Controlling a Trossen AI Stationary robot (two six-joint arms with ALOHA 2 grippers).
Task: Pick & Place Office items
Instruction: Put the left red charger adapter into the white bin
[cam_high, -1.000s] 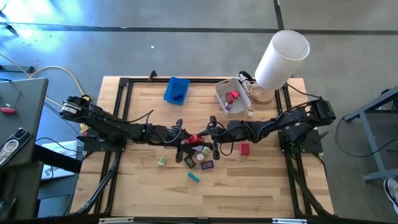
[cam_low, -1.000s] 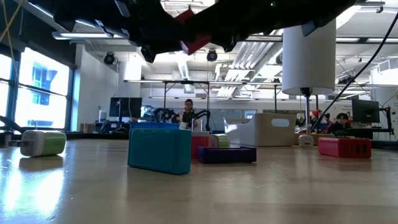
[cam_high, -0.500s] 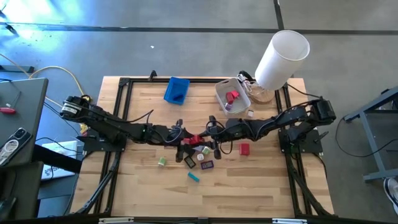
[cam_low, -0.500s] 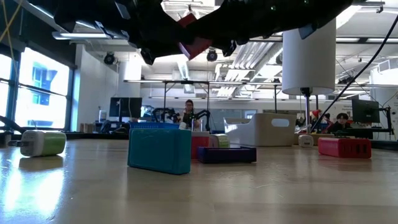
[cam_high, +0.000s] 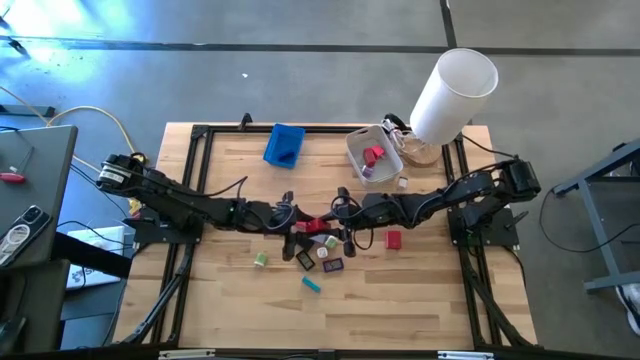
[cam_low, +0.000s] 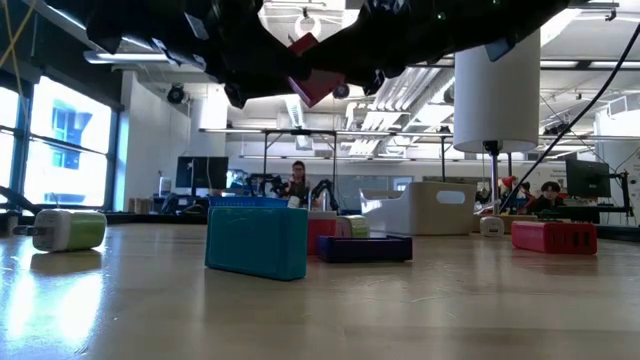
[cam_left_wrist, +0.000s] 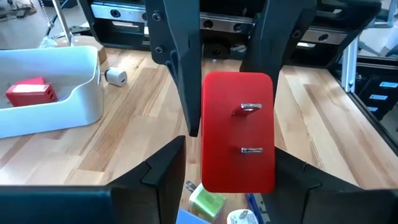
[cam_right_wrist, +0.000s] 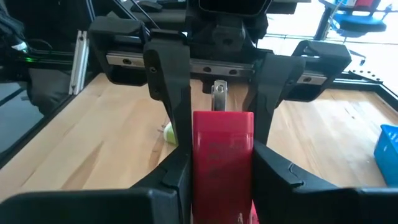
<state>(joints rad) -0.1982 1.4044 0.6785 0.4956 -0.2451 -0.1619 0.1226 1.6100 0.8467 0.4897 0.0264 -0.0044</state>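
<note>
I'm holding the red plug block in my right tool, clenched on it (mid-bench), with my left tool released around it.

Grey concrete floor surrounded wooden table. Dark side desk stood at 9 o'clock. Level view showed tall window at 9 o'clock, exposed ceiling ducts at 12, desks and monitor at 3, seated person far back.
</note>
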